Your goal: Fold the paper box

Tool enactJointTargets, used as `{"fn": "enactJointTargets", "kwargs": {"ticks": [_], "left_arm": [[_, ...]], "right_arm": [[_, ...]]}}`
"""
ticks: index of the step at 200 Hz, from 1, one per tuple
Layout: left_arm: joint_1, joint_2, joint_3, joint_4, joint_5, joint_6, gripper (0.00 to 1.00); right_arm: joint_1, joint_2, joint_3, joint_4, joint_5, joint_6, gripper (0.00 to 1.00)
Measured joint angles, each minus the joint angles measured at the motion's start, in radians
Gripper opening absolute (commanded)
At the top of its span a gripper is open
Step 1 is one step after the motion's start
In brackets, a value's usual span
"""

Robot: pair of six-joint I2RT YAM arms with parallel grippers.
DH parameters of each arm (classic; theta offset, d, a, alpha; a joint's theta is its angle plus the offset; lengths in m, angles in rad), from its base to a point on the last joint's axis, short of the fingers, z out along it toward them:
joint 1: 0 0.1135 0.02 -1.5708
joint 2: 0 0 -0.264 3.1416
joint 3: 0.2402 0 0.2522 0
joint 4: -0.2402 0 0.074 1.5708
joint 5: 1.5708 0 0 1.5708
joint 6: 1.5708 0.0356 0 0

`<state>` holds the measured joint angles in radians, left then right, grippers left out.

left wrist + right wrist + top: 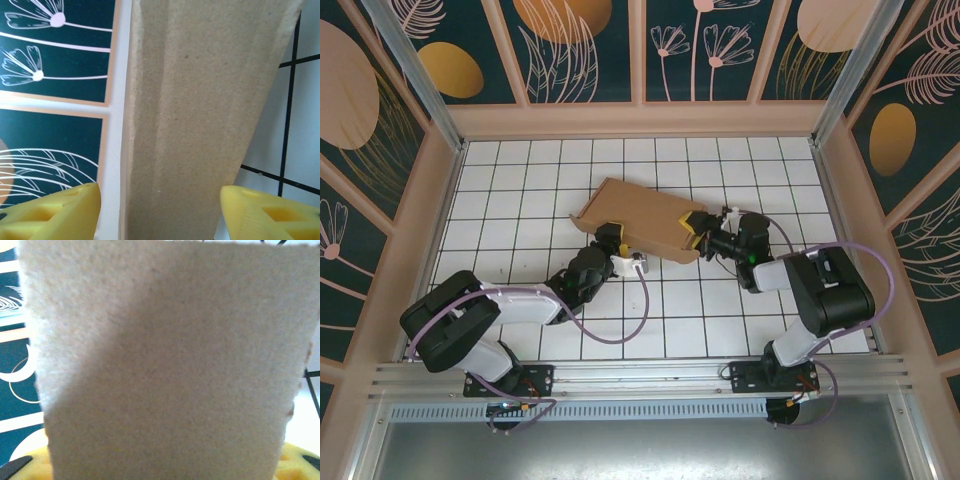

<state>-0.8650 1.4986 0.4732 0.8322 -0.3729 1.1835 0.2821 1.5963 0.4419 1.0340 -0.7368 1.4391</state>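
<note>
The paper box lies at the middle of the table, its 3 o'clock end seemingly clamped by the right gripper. Its 7 o'clock wall is straddled by the left gripper, open and untouching. That wall should be pinched squarely near its crease.

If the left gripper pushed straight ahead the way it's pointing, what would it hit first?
The cardboard box: its brown panel stands directly ahead of the left gripper, between its open fingers, apparently very close.

One brown cardboard paper box, two robot arms, four yellow fingers altogether.
</note>
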Motion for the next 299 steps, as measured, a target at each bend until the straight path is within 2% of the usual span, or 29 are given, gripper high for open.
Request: {"fn": "enactJointTargets", "kwargs": {"ticks": [14, 34, 69, 93, 134, 170, 190, 223, 249, 269, 299], "left_arm": [[-0.006, -0.002, -0.005, 0.025, -0.011, 0.03, 0.69], [-0.019, -0.003, -0.005, 0.046, -0.033, 0.079, 0.87], [-0.034, -0.006, -0.008, 0.039, -0.035, 0.113, 0.87], [-0.038, -0.017, -0.008, 0.042, -0.034, 0.123, 0.83], [-0.039, -0.026, -0.008, 0.056, -0.048, 0.145, 0.66], [-0.042, -0.067, -0.004, 0.04, -0.06, 0.185, 0.51], [-0.046, -0.103, 0.002, -0.005, -0.063, 0.196, 0.48], [-0.061, -0.198, 0.034, -0.152, -0.062, 0.199, 0.45], [-0.074, -0.276, 0.077, -0.319, -0.062, 0.171, 0.45], [-0.077, -0.31, 0.164, -0.524, -0.061, 0.093, 0.47], [-0.084, -0.26, 0.422, -0.938, -0.024, -0.101, 0.46]], "right_arm": [[0.001, -0.013, -0.003, 0.001, 0.003, 0.006, 0.46], [0.001, -0.019, -0.006, 0.002, 0.004, 0.018, 0.47], [0.04, -0.087, -0.005, -0.009, -0.074, 0.056, 0.47], [0.039, -0.112, -0.005, -0.04, -0.079, 0.058, 0.47], [0.039, -0.119, -0.005, -0.061, -0.084, 0.06, 0.48], [0.052, -0.123, -0.005, -0.06, -0.099, 0.059, 0.6], [0.058, -0.149, -0.005, -0.059, -0.114, 0.053, 0.69], [0.062, -0.209, -0.006, -0.081, -0.121, 0.008, 0.86], [0.059, -0.284, -0.006, -0.205, -0.116, -0.087, 0.91], [0.034, -0.376, -0.02, -0.321, -0.1, -0.164, 0.95], [-0.042, -0.501, -0.032, -0.449, -0.096, -0.266, 0.95]]}}
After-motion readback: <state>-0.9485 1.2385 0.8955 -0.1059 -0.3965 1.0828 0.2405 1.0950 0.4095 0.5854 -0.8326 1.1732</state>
